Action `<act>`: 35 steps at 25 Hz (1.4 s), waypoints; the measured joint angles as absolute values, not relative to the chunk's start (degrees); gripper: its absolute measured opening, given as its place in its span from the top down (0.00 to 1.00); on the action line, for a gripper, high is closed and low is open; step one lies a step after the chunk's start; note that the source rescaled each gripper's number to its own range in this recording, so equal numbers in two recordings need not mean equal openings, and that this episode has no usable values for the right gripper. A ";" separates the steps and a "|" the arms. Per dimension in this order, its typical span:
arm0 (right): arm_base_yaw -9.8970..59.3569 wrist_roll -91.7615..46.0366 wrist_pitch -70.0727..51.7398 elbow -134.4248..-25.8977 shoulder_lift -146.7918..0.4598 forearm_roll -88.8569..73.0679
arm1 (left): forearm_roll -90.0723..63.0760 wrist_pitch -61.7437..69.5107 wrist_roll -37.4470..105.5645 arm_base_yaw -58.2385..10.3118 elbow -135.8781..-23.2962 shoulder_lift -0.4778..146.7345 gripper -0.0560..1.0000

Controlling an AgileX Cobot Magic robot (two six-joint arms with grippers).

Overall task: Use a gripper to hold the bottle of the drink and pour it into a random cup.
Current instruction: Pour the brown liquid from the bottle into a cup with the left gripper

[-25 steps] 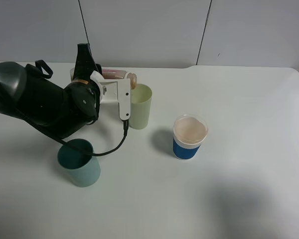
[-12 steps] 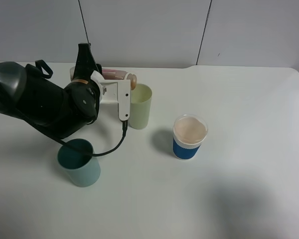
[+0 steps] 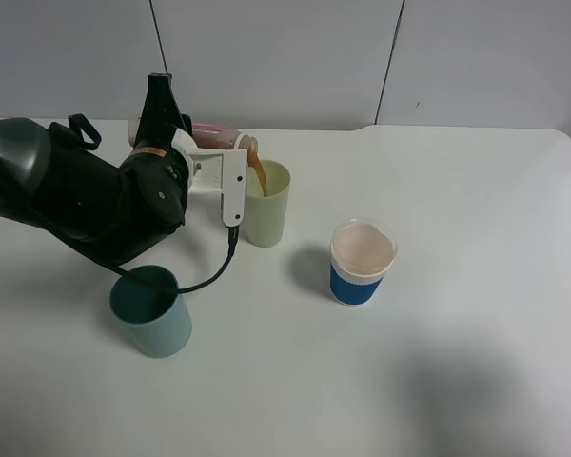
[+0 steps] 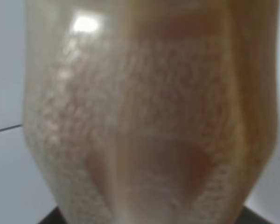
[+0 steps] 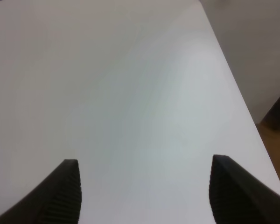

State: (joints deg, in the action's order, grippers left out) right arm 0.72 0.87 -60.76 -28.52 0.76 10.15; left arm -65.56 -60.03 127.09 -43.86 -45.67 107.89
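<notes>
My left gripper is shut on the bottle, which lies tipped on its side with its mouth over the pale green cup. A thin brown stream runs from the mouth into that cup. The cup stands upright just right of the gripper's white body. In the left wrist view the bottle fills the picture, showing frothy brown liquid, and the fingers are hidden. My right gripper is open over bare white table, nothing between its black fingers; it is outside the exterior high view.
A squat dark teal cup stands in front of the left arm. A white cup with a blue band stands right of the pale green cup. The white table ends at an edge near the right gripper.
The bottle has tipped further and shifted slightly left and up. Brown liquid now streams from its mouth into the pale green cup; earlier none flowed.
</notes>
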 joint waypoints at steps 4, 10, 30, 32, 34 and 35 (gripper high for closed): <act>0.72 0.87 -60.76 -28.52 0.76 10.15 | -65.43 -60.03 127.09 -43.86 -45.67 107.89 0.92; 0.72 0.87 -60.76 -28.52 0.76 10.15 | -64.89 -60.03 127.09 -43.86 -45.67 107.89 0.92; 0.72 0.87 -60.76 -28.52 0.76 10.15 | -62.16 -61.22 127.09 -43.86 -45.67 107.89 0.92; 0.72 0.87 -60.76 -28.52 0.76 10.15 | -62.16 -61.63 127.09 -43.86 -45.67 107.89 0.92; 0.72 0.87 -60.76 -28.52 0.76 10.15 | -62.16 -62.07 127.09 -43.86 -45.67 107.89 0.92; 0.72 0.87 -60.76 -28.52 0.76 10.15 | -62.16 -62.18 127.09 -43.86 -45.67 107.89 0.92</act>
State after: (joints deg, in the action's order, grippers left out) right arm 0.72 0.87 -60.76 -28.52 0.76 10.15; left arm -62.16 -62.18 127.09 -43.86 -45.67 107.89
